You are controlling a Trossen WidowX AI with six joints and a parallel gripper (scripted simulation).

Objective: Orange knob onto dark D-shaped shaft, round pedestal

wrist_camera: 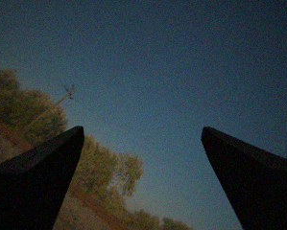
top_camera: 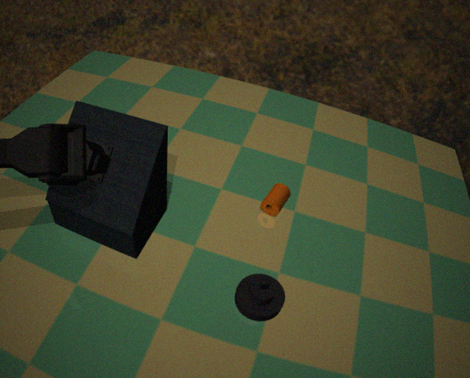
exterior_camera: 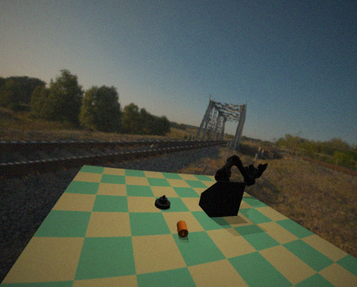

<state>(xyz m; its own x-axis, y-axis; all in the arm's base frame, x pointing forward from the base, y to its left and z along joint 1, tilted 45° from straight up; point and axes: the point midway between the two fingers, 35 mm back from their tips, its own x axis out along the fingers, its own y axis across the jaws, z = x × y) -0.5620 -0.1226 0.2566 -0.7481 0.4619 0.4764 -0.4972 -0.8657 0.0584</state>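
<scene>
The orange knob [top_camera: 278, 195] [exterior_camera: 182, 226] lies on its side on the checkered table. In the top view the end with its hole faces the pedestal side. The round dark pedestal [top_camera: 245, 302] [exterior_camera: 162, 204] stands apart from the knob, with a short dark shaft [exterior_camera: 163, 197] rising from its middle; the shaft's flat side cannot be made out. My gripper [exterior_camera: 264, 167] [wrist_camera: 144, 132] is open and empty, raised beyond the dark block and far from both knob and pedestal. It is outside the top view. The wrist view shows two wide-apart fingers against sky and trees.
A large dark block [top_camera: 123, 195] [exterior_camera: 221, 200] with slanted faces stands beside the knob and pedestal, under the arm [top_camera: 51, 152] [exterior_camera: 234, 160]. The green and tan checkered table [top_camera: 328, 244] [exterior_camera: 107, 222] has its edges in view. A pale reflection shows near the knob's end.
</scene>
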